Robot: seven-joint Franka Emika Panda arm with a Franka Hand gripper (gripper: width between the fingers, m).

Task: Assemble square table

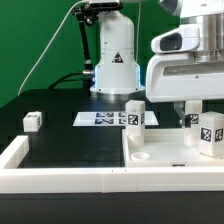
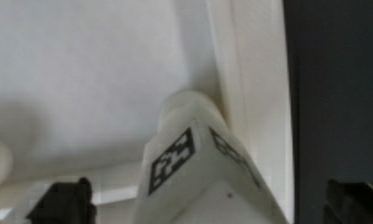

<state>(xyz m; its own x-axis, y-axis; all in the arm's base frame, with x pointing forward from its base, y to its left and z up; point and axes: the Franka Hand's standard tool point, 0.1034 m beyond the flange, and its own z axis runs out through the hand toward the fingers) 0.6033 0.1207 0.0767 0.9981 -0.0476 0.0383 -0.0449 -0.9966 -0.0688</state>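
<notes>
The square table's white slab [image 1: 170, 155] lies at the exterior view's right front, raised edges up. One tagged white leg [image 1: 134, 115] stands at its far left corner. A second leg [image 1: 208, 129] stands near the slab's right edge, directly under my gripper [image 1: 190, 110]. In the wrist view this leg [image 2: 192, 160] stands between the two dark fingertips [image 2: 62, 202], with a gap on each side. My gripper [image 2: 209, 205] is open around it, and the slab's raised edge [image 2: 254, 70] runs just beside the leg. A third leg [image 1: 33, 121] sits alone on the black table at the left.
The marker board [image 1: 100, 118] lies flat behind the slab, in front of the robot's white base [image 1: 113, 60]. A long low white border wall [image 1: 60, 178] runs along the front and left. A round socket [image 1: 140, 155] shows on the slab.
</notes>
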